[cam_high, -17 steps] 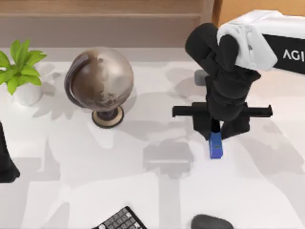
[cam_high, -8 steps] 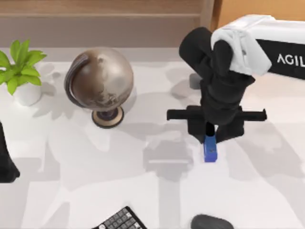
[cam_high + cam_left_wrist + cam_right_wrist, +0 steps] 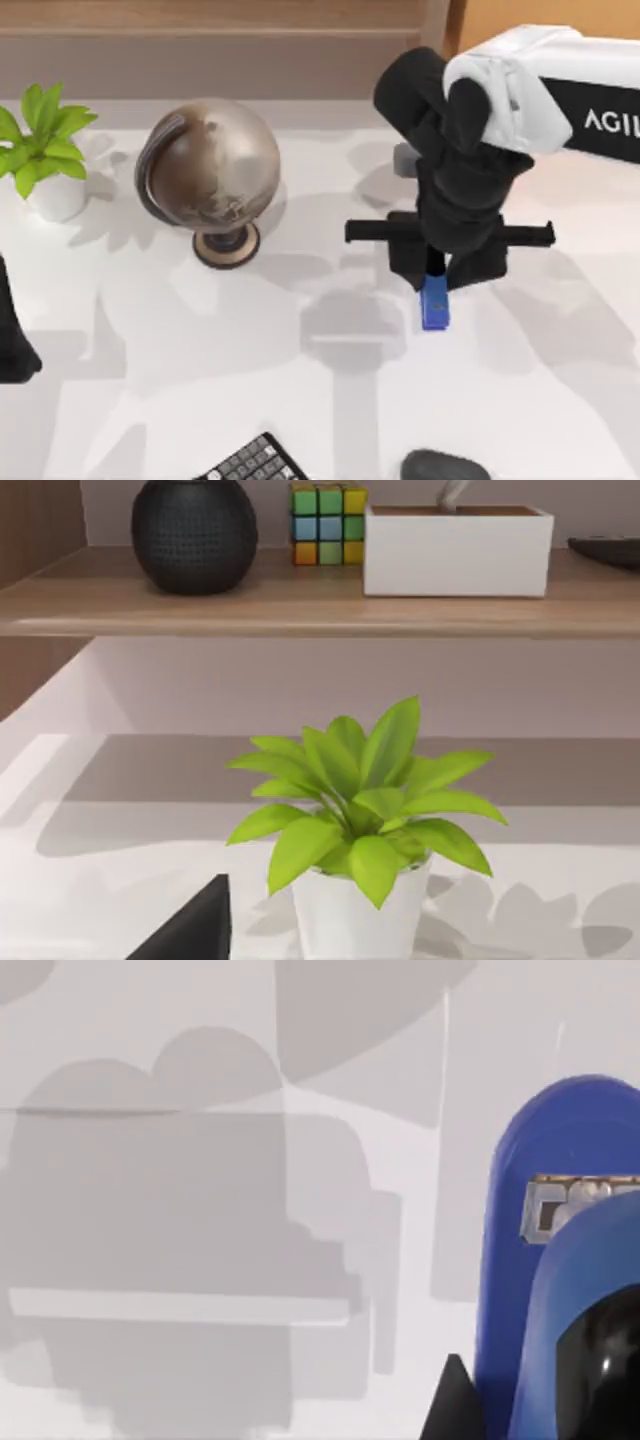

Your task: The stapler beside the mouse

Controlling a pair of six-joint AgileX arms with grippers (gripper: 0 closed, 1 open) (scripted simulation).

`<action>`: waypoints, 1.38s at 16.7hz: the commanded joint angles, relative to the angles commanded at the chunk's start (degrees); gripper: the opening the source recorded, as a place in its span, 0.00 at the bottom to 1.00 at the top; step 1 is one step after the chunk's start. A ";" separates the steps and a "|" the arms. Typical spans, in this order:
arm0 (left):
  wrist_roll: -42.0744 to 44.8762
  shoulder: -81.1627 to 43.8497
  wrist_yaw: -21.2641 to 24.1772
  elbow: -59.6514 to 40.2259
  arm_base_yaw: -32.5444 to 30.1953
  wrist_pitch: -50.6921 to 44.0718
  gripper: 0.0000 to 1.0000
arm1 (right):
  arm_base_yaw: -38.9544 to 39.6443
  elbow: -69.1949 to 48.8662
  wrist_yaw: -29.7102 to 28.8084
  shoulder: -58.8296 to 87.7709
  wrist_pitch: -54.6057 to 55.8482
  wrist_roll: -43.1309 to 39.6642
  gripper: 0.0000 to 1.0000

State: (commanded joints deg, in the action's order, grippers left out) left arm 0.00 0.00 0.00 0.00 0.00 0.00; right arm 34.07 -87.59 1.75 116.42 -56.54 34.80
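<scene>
Near edge: mouse (image 3: 445, 466), w/ no stapler beside it yet. Mid-table: right gripper (image 3: 436, 283), fingers clamped on stapler (image 3: 434, 303), lifted in transit; placement left. Far left: left arm parked, fingers can't tell.

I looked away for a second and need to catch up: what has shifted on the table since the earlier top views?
The right gripper, shut on the stapler, has carried it slightly toward the table's left and far edge. The mouse, globe, plant, keyboard and the parked left arm at the left edge stayed put.
</scene>
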 joint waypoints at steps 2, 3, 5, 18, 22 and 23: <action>0.00 0.00 0.00 0.00 0.00 0.00 1.00 | 0.07 -0.18 0.01 -0.19 0.55 0.02 0.00; 0.00 0.00 0.00 0.00 0.00 0.00 1.00 | 0.10 -0.25 0.01 -0.29 0.84 0.03 0.00; 0.00 0.00 0.00 0.00 0.00 0.00 1.00 | 0.14 -0.29 0.00 -0.44 1.43 0.04 0.00; 0.00 0.00 0.00 0.00 0.00 0.00 1.00 | 0.09 4.03 -0.19 2.71 4.59 0.07 0.00; 0.00 0.00 0.00 0.00 0.00 0.00 1.00 | 0.09 4.56 -0.20 3.27 4.64 0.07 0.00; 0.00 0.00 0.00 0.00 0.00 0.00 1.00 | 0.09 4.56 -0.20 3.27 4.64 0.07 0.00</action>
State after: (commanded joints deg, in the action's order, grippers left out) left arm 0.00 0.00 0.00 0.00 0.00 0.00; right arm 34.16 -83.02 1.55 119.69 -51.90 34.87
